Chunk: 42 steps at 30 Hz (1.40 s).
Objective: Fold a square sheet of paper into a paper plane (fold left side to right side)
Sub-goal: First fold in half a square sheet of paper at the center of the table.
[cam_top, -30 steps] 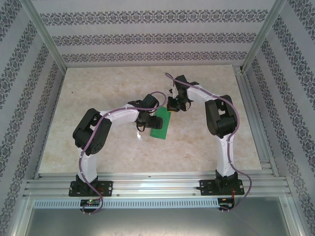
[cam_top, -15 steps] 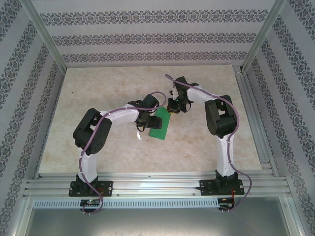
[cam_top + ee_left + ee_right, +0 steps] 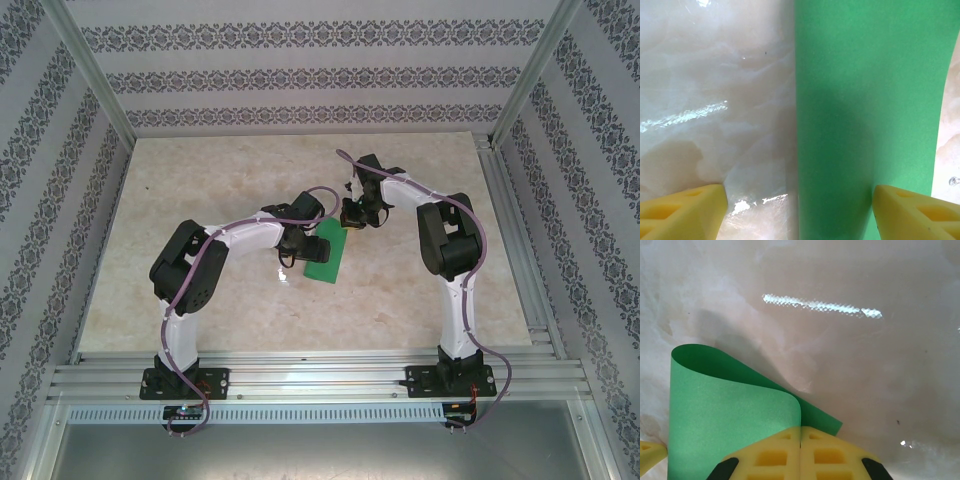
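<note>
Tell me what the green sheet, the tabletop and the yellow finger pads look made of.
Green sheet: thin matte paper; it curls softly without glare. Tabletop: polished marble-look stone or laminate; veined, with sharp reflections. Finger pads: likely moulded yellow plastic or rubber, ribbed with recesses.

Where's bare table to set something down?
Bare table: far-left corner beyond the left arm; far strip along the back wall; near strip between the green sheet and the front rail. Crowded: centre, both arms over the sheet; right arm fills the right side.
</note>
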Motion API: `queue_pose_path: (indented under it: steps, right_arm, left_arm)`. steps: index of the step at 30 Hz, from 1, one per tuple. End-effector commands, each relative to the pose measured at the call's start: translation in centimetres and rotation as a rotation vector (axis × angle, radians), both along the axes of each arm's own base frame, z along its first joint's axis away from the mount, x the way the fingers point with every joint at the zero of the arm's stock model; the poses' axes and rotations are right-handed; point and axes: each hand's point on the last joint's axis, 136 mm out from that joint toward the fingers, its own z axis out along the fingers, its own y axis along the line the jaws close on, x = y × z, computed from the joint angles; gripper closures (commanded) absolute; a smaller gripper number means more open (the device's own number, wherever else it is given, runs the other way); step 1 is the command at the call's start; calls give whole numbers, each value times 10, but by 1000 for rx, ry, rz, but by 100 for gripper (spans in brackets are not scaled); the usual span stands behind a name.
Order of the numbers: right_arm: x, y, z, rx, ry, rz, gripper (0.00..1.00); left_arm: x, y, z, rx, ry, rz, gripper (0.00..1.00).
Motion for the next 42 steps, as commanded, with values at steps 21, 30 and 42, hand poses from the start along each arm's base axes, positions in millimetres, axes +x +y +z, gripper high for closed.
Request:
queue_pose_path:
  steps: [21,30,42]
  right_arm:
    - [8,-4,-5,-10,3,-7,100]
    - [4,-3,-1,-4,6,-5,100]
    - [4,-4,-4,-6,11,-7,97]
  left_arm:
    - [-16,-3,-36,70,67,-51,23]
    - [-16,-3,-37,74,66,-54,28]
    - [-21,2,-47,113,82,-58,29]
